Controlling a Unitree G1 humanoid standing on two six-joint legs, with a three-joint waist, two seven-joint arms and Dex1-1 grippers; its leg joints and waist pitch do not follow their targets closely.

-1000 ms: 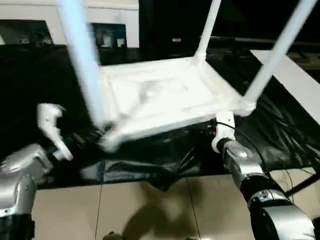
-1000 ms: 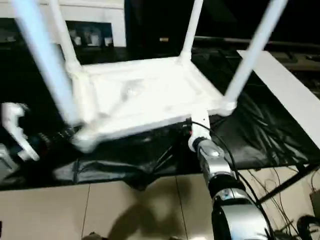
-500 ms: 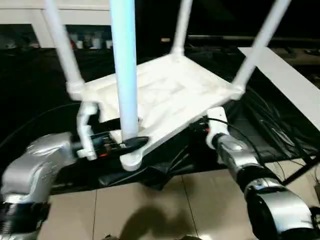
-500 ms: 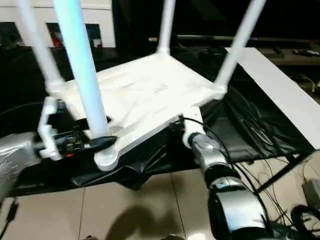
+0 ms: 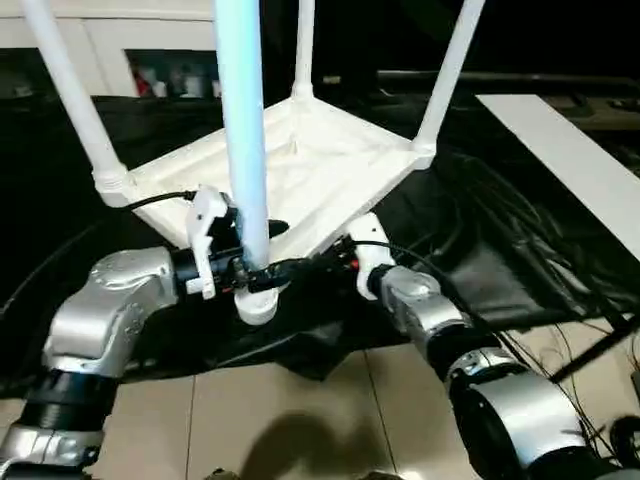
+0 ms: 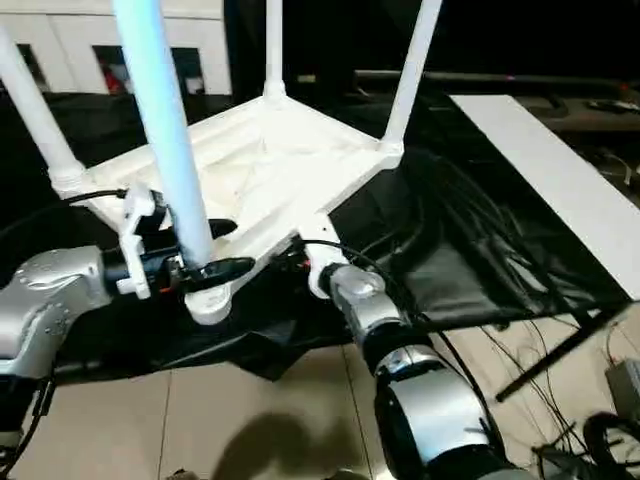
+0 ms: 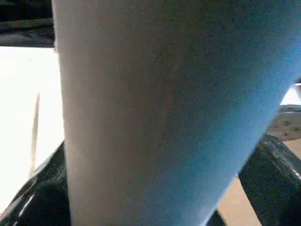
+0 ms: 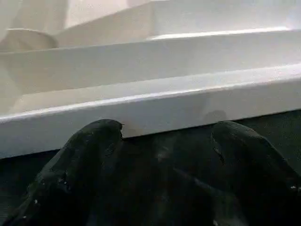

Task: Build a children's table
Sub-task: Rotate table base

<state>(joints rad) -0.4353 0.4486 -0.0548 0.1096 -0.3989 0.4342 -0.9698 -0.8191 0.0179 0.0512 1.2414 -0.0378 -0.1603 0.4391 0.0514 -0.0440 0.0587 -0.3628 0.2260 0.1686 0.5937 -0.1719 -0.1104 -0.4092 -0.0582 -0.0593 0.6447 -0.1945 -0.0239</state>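
white plastic rectangular tabletop upside down on black sheet, four white tapered tube legs up. left gripper open wide round near leg; right gripper open under near rim. next: flip upright.

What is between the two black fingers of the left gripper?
The near white tapered tube leg of the upturned white plastic tabletop stands between the left gripper fingers, just above its corner socket; the left wrist view shows it close.

White table, black sheet, beige floor.
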